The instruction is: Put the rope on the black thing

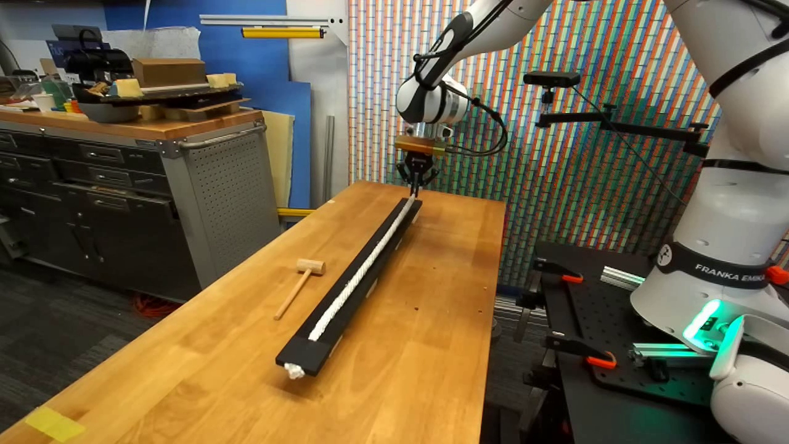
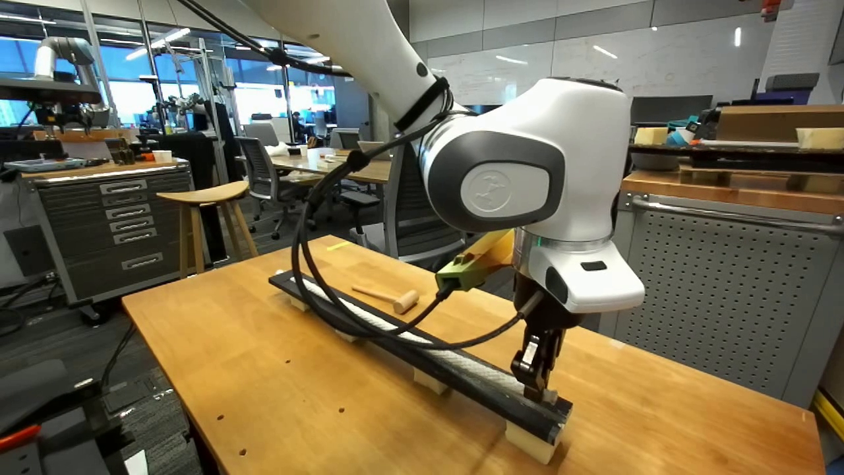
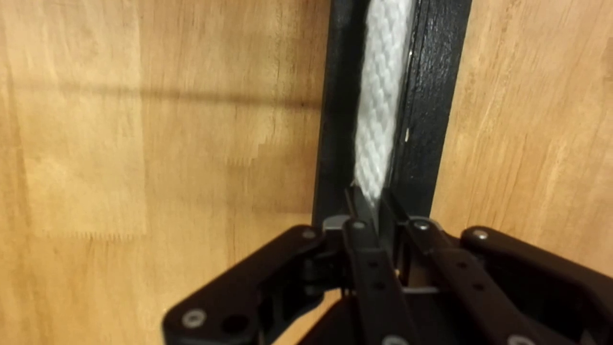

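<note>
The white rope (image 1: pixel 365 269) lies lengthwise along the long black bar (image 1: pixel 308 352). In both exterior views the rope (image 2: pixel 461 361) runs along the middle of the bar (image 2: pixel 475 388). At the end away from the gripper, it passes under a black piece, and a whitish tuft (image 1: pixel 294 370) sticks out there. My gripper (image 1: pixel 414 192) points down at the bar's opposite end. In the wrist view the gripper's fingertips (image 3: pixel 369 199) are closed around the rope (image 3: pixel 380 96), low over the bar (image 3: pixel 433 96). The fingers hide the rope's part between them.
A small wooden mallet (image 1: pixel 310 266) lies beside the bar on the wooden table (image 1: pixel 425 320). Pale blocks (image 2: pixel 531 442) hold the bar above the table. Black cables (image 2: pixel 310 224) hang from the arm over the bar. A grey cabinet (image 1: pixel 222 197) stands beside the table.
</note>
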{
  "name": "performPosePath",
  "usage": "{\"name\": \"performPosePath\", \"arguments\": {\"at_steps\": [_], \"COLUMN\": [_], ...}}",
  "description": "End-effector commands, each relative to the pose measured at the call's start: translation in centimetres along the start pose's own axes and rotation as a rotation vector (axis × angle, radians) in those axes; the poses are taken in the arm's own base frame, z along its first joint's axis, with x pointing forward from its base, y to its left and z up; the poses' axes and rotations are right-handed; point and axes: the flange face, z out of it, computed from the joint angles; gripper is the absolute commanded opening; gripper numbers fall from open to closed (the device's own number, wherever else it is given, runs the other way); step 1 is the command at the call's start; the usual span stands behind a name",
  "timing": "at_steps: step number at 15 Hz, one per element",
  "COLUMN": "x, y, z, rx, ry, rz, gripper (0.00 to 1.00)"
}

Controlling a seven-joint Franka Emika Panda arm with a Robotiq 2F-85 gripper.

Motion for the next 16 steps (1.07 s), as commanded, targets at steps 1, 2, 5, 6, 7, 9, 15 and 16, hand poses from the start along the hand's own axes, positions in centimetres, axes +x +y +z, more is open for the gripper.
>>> {"name": "performPosePath", "arguments": {"at_steps": [1,2,5,6,7,9,15,16], "x": [1.5,1.4,1.4,1.4,1.5,1.6,2.0,2.2], "y": [-0.9,-1.0,-1.5,-1.7,-1.9,-2.3,-2.9,-2.9], "z": [-0.4,-0.4,-0.3,-0.2,-0.2,0.0,0.4,0.4], "rx": [0.020,0.019,0.013,0.011,0.012,0.009,0.005,0.007], "ry": [0.034,0.035,0.036,0.037,0.036,0.038,0.032,0.030], "rz": [-0.010,-0.010,-0.010,-0.011,-0.011,-0.012,-0.010,-0.009], "gripper": [0.03,0.03,0.03,0.03,0.03,0.03,0.03,0.03]}}
